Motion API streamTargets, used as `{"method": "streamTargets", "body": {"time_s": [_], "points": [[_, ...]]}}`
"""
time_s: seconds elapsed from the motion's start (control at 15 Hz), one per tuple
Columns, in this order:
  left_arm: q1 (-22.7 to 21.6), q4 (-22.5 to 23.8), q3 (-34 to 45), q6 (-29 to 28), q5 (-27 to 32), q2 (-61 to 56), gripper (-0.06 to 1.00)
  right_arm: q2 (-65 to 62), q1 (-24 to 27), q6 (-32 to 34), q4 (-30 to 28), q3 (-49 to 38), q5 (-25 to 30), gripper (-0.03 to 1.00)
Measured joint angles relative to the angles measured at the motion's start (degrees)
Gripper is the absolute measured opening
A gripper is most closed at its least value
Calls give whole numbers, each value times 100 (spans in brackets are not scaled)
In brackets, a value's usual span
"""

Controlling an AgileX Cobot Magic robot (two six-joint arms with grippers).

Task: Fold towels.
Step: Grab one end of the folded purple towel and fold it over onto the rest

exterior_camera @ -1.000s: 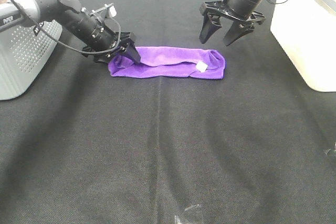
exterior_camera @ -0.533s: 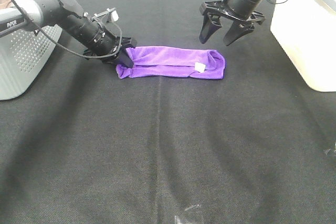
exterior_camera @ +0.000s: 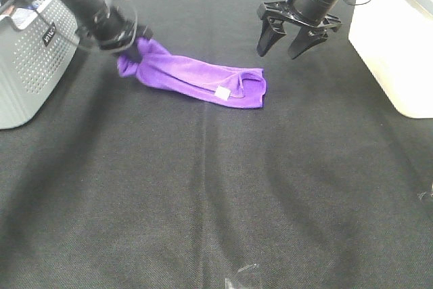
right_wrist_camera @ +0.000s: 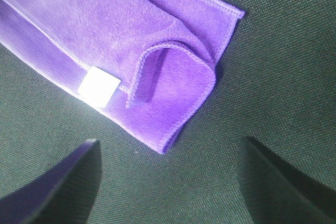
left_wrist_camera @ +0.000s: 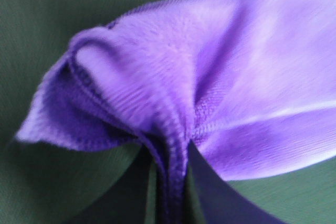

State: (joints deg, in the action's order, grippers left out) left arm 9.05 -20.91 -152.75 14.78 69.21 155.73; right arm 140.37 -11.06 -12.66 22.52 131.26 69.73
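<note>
Grey perforated plastic marks the far left: one basket (exterior_camera: 30, 59) standing on the black worktop (exterior_camera: 203, 201). Just beside it, my left pincer (exterior_camera: 133, 49) is clamped narrow on a bunched end of the purple towel (exterior_camera: 193, 76). That end is raised off the worktop, I judge so that I can carry it across for a fold. The rest lies as a long doubled strip slanting toward the middle of the worktop. Near its free end sits one small white tag (exterior_camera: 222, 92), beside a corner that curls over. Further right, my right pincer (exterior_camera: 277, 51) hangs spread wide, gripping nothing, apart from that end, probably out of the way but ready to pin it. One white bin (exterior_camera: 392, 45) stands far right. I count one towel, one tag and two pincers.
</note>
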Motion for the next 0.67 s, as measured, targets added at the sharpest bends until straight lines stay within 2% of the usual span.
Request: {"method": "streamTargets", "body": {"time_s": [0.2, 0.33, 0.4, 0.53, 0.67], "points": [[292, -510, -172, 269, 0, 0, 6, -298, 0, 6, -470, 0, 6, 72], [642, -728, -183, 413, 0, 17, 6, -521, 0, 97, -854, 0, 6, 72], [642, -728, -183, 413, 0, 17, 6, -521, 0, 97, -854, 0, 6, 72], [1037, -848, -201, 430, -69, 183, 6, -688, 17, 160, -934, 0, 11, 72], [1203, -888, -201, 327, -264, 327, 6, -825, 17, 178, -940, 0, 11, 72]]}}
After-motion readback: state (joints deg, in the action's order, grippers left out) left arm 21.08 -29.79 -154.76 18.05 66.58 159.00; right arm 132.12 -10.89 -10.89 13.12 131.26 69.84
